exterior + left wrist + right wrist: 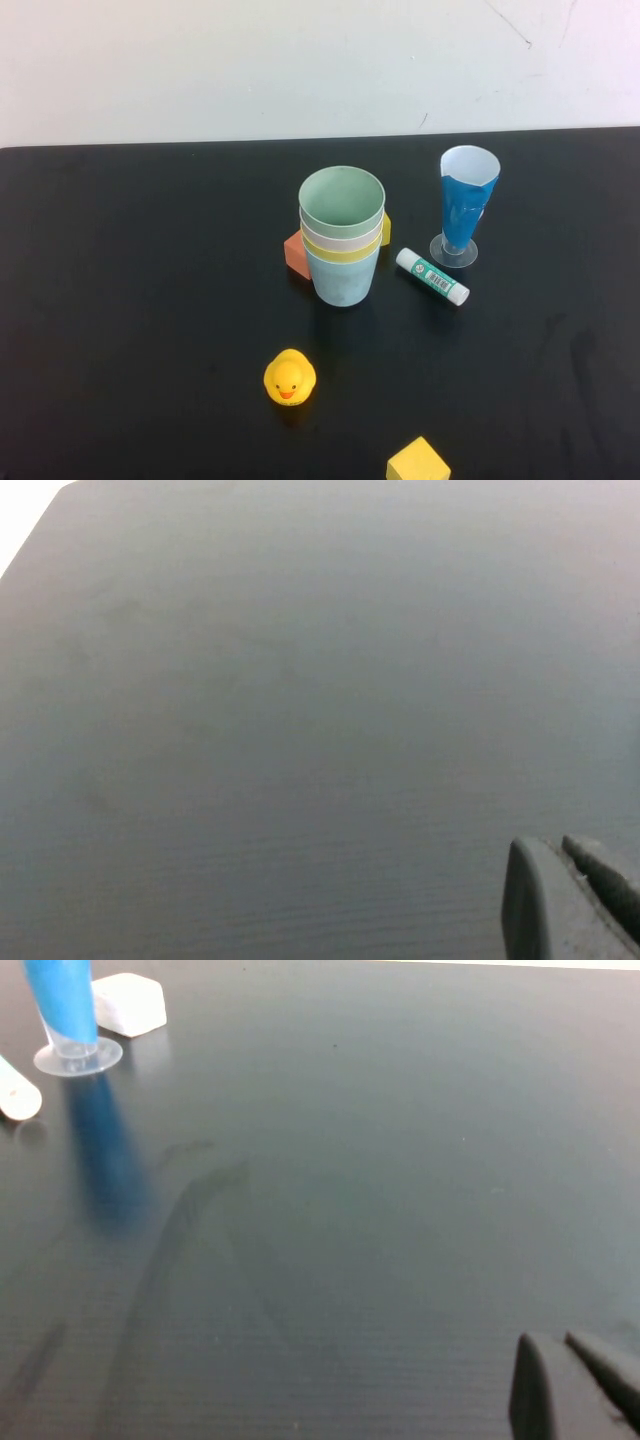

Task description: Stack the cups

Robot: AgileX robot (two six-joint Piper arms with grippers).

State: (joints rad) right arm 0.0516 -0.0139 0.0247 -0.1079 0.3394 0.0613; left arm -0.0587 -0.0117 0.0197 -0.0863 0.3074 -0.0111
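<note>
Overhead, neither arm in sight; both just out of frame over the black table. Left gripper hanging low over bare tabletop, fingers pressed together. Right gripper likewise low over the table, fingers together, holding nothing, well apart from the blue stemmed glass.

Wide bare stretches down the left side and the far right; table's back edge meeting a white wall.

Stacked cups upright at mid-table, long axis vertical, mouths up: green on top, then white and yellow rims, light blue outermost at the bottom. Orange block touching the stack's left side; glue stick lying just right; rubber duck and yellow cube nearer the front.
</note>
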